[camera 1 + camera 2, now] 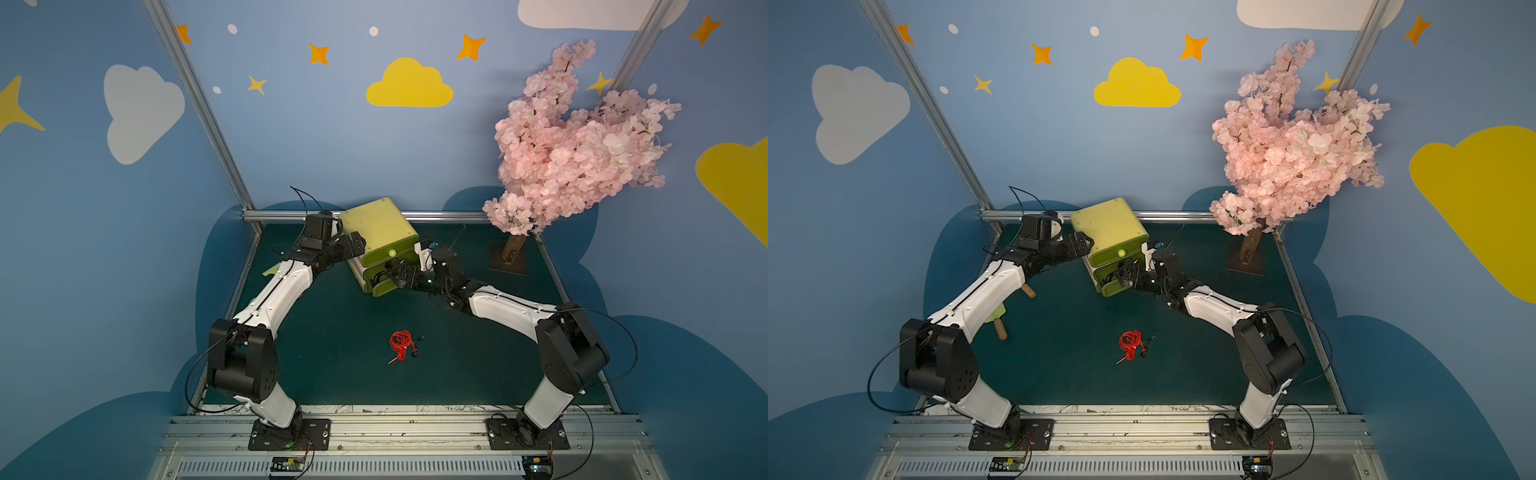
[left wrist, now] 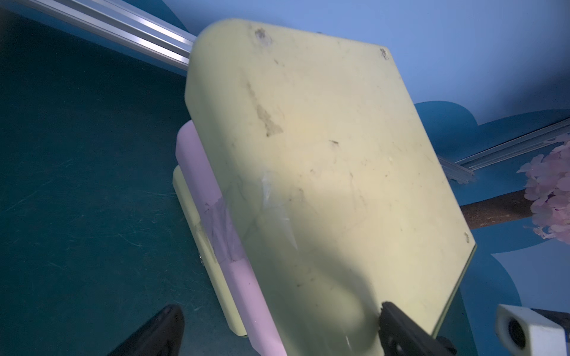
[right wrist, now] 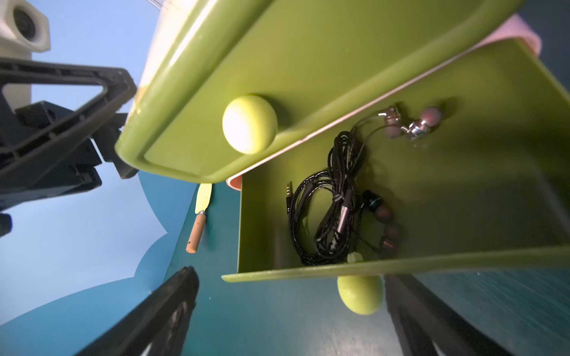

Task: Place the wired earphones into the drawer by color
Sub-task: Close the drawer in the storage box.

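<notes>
Green lower drawer (image 3: 462,185) faces outstretched right end effector (image 3: 287,308), released; left end effector (image 1: 360,243) released.

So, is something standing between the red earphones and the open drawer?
Nothing visible lies on the mat between the red earphones and the open lower drawer. Only the open right gripper hovers at its front, by the knob.

Staged robot-lab cell, nursery-themed: blue walls (image 1: 316,137) painted with clouds and stars, aluminium frame (image 1: 195,108), fake blossom tree (image 1: 573,141), arms bolted to a rail (image 1: 399,432).
</notes>
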Robot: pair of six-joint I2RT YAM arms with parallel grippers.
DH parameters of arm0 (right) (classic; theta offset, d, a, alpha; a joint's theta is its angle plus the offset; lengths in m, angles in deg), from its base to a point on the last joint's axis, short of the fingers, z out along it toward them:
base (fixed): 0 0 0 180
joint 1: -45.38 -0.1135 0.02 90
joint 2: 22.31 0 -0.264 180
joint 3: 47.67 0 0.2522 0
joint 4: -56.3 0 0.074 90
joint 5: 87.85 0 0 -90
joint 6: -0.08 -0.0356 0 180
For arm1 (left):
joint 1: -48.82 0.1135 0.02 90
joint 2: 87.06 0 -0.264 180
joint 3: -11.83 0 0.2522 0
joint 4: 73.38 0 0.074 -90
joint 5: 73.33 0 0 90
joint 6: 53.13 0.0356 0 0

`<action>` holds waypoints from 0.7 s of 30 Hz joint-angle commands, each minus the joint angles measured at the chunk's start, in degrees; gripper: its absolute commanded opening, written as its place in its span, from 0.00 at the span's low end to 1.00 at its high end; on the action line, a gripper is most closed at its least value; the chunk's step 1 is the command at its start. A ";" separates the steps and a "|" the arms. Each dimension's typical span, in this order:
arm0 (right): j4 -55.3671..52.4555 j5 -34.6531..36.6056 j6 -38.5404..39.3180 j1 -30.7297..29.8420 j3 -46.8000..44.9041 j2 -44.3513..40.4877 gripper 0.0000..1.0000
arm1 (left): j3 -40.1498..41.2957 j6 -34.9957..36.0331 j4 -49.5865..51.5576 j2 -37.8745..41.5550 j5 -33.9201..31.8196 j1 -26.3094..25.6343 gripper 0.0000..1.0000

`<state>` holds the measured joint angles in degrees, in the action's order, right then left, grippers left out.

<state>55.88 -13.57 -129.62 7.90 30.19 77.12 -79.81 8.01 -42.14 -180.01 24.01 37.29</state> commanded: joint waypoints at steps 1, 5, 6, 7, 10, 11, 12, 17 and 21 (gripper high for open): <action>4.22 -0.36 -0.11 0.03 1.95 1.20 0.98 | 0.90 0.60 0.83 -0.14 0.18 0.11 1.00; 5.93 -0.18 0.71 0.03 2.17 2.11 0.98 | 0.90 0.59 0.85 -0.18 0.17 0.13 1.00; 6.58 -0.18 1.00 -0.05 2.10 2.29 0.98 | 0.90 0.64 0.81 -0.06 0.14 0.17 1.00; 7.25 -0.18 1.24 -0.06 2.09 2.42 0.98 | 0.95 0.59 0.81 -0.04 0.14 0.19 1.00; 8.95 0.17 2.25 -0.06 2.09 2.99 0.98 | 1.03 0.63 0.85 -0.04 0.05 0.17 1.00; 9.24 0.26 2.50 -0.06 2.29 3.28 0.98 | 1.07 0.49 0.88 -0.04 0.14 0.19 1.00; 9.68 0.25 2.82 -0.05 2.50 3.60 0.98 | 1.07 0.56 0.81 -0.05 0.14 0.19 1.00; 12.34 0.09 3.58 -0.10 3.31 5.46 0.98 | 1.25 0.49 0.91 -0.04 0.15 0.19 1.00; 13.37 -0.44 3.85 -0.14 4.91 7.36 0.98 | 1.32 0.51 1.08 0.13 0.23 0.17 1.00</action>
<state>65.17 -13.55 -127.04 7.88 32.57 83.05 -79.75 7.99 -42.14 -180.01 24.01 37.32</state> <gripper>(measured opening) 0.984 0.998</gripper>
